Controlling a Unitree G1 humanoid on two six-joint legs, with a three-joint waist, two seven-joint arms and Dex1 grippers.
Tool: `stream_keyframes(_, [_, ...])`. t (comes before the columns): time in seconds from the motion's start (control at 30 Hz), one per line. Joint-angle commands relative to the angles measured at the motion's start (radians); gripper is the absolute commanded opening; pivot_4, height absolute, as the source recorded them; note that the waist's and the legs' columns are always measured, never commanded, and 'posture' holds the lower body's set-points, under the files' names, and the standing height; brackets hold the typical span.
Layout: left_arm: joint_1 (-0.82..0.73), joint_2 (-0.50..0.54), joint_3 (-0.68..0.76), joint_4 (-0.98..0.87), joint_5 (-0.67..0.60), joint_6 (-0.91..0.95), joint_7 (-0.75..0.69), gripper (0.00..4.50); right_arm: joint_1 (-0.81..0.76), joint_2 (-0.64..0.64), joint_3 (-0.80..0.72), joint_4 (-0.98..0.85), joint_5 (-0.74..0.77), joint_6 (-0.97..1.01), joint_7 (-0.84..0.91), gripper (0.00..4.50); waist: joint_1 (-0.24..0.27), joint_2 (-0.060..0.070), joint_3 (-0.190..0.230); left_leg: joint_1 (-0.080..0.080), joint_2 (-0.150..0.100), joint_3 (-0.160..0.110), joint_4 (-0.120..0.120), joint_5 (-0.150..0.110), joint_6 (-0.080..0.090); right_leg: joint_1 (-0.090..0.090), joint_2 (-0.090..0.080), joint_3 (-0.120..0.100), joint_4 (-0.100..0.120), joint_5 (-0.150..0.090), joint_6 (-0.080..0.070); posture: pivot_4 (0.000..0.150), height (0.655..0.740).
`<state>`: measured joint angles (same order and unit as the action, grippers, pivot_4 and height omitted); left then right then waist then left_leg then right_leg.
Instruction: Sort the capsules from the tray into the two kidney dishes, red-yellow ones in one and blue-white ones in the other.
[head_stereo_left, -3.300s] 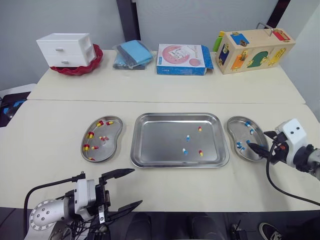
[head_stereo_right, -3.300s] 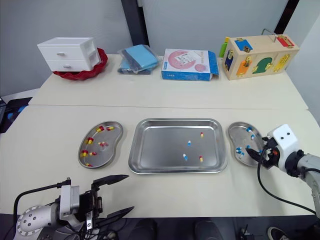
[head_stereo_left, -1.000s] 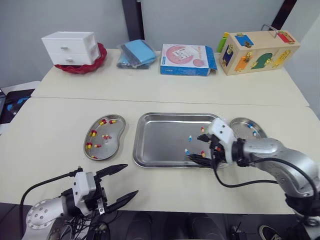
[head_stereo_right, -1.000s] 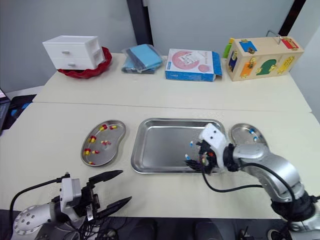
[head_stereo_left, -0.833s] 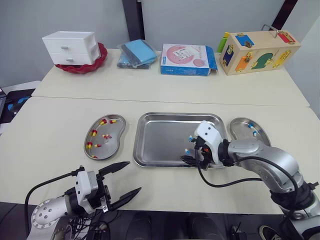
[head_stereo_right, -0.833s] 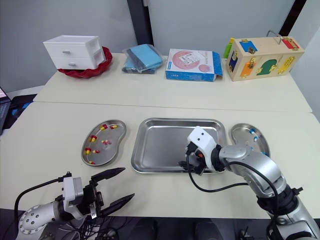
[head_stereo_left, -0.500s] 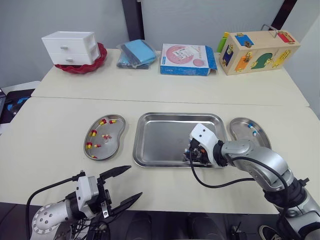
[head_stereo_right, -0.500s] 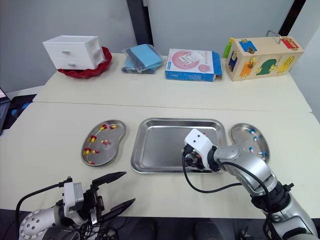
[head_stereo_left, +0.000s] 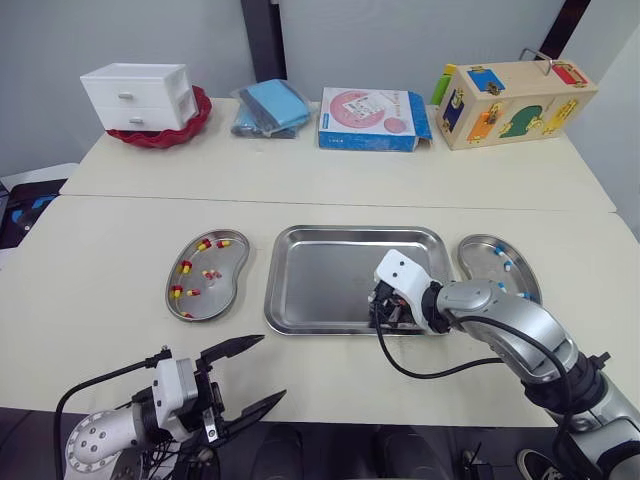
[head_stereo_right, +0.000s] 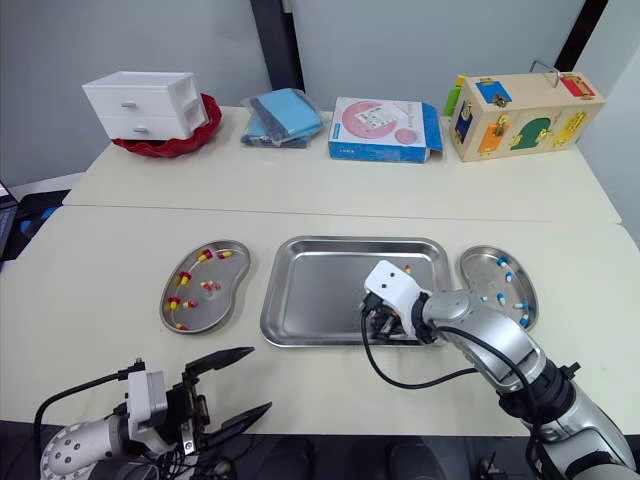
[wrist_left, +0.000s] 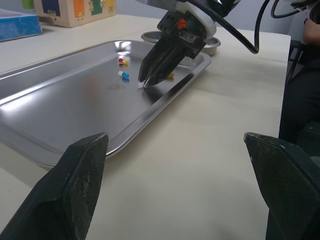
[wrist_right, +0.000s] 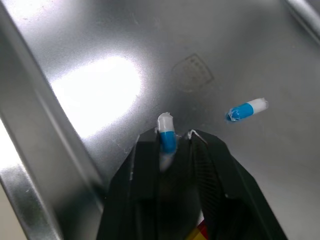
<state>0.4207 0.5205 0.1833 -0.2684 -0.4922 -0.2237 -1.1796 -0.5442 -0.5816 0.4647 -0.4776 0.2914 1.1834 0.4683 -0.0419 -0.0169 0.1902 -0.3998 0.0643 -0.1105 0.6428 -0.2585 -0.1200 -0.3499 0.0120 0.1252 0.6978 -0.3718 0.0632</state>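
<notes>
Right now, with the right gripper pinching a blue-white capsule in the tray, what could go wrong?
The right gripper pinches the blue-white capsule by its blue end only, with the white end sticking out, so it may slip or swivel free on the lift. The fingertips also sit low near the tray's rim; a sideways move before rising could catch it.

Silver arm (head_stereo_left: 512, 320), white wrist (head_stereo_left: 397, 272), black cable (head_stereo_left: 436, 375), black right hand (wrist_right: 170, 141).
</notes>
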Motion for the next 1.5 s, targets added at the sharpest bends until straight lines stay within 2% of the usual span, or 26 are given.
stream_keyframes(0.03, [0.0,0.002,-0.007,-0.037,-0.02,0.002,0.018,4.5,0.008,0.0,-0.004,-0.016,-0.006,-0.021,0.016,0.04,0.0,0.0,0.0,0.0,0.0,0.0,0.0,0.0,0.0,0.0,0.0,0.0,0.0,0.0,0.0,0.15,0.74])
stream_keyframes(0.1, [-0.007,0.005,-0.009,-0.045,-0.025,0.015,0.03,4.5,0.025,0.004,-0.037,-0.024,-0.001,-0.061,0.025,0.04,0.0,0.0,0.0,0.0,0.0,0.0,0.0,0.0,0.0,0.0,0.0,0.0,0.0,0.0,0.0,0.15,0.74])
stream_keyframes(0.27, [-0.019,0.017,-0.028,-0.052,-0.031,0.022,0.014,4.5,0.098,-0.035,-0.226,-0.058,0.068,-0.128,0.091,0.04,0.002,0.0,0.0,0.0,0.0,0.0,0.0,0.0,0.0,0.0,0.0,0.0,0.0,0.0,0.0,0.15,0.74])
stream_keyframes(0.37, [-0.031,0.029,-0.046,-0.053,-0.035,0.022,-0.006,4.5,0.179,-0.105,-0.408,-0.092,0.131,-0.203,0.176,0.04,0.009,0.0,0.0,-0.001,0.0,0.0,0.0,0.0,0.0,0.0,0.0,0.0,-0.001,0.0,0.0,0.15,0.74])
stream_keyframes(0.53, [-0.053,0.041,-0.083,-0.045,-0.029,0.005,-0.04,4.5,0.377,-0.271,-0.645,-0.072,0.139,-0.304,0.286,0.04,0.013,0.0,0.0,0.0,0.0,0.0,0.0,0.0,0.0,0.001,0.0,0.0,-0.001,0.0,0.0,0.15,0.74])
stream_keyframes(0.7, [-0.071,0.053,-0.111,-0.028,-0.022,-0.022,-0.085,4.5,0.533,-0.334,-0.814,0.013,0.116,-0.365,0.318,0.04,0.007,0.001,0.0,0.001,0.0,0.001,0.0,0.0,0.0,0.003,0.0,0.001,-0.001,0.0,0.0,0.15,0.74])
stream_keyframes(0.9, [-0.093,0.046,-0.126,-0.012,-0.024,-0.021,-0.086,4.5,0.56,-0.321,-0.867,0.122,0.09,-0.429,0.287,0.04,0.0,0.001,0.0,0.002,-0.001,0.002,0.0,0.0,0.0,0.004,0.0,0.001,-0.001,0.0,0.0,0.15,0.74])
stream_keyframes(1.13, [-0.098,0.046,-0.117,0.001,-0.028,-0.019,-0.075,4.5,0.546,-0.312,-0.842,0.12,0.089,-0.414,0.262,0.04,0.001,0.001,0.0,0.002,-0.001,0.001,0.0,0.0,0.0,0.005,0.0,0.001,-0.001,0.0,0.0,0.15,0.74])
stream_keyframes(1.17, [-0.1,0.046,-0.114,0.004,-0.028,-0.019,-0.074,4.5,0.547,-0.313,-0.841,0.122,0.091,-0.414,0.263,0.61,0.002,0.001,0.0,0.002,-0.001,0.001,0.0,0.0,0.0,0.005,0.0,0.001,-0.001,0.0,0.0,0.15,0.74])
stream_keyframes(1.5, [-0.1,0.045,-0.103,0.036,-0.026,-0.04,-0.078,4.5,0.538,-0.326,-0.84,0.135,0.091,-0.421,0.275,3.28,0.002,0.001,0.0,0.002,-0.001,0.001,0.001,0.0,0.0,0.005,0.0,0.001,-0.001,0.0,0.0,0.15,0.74])
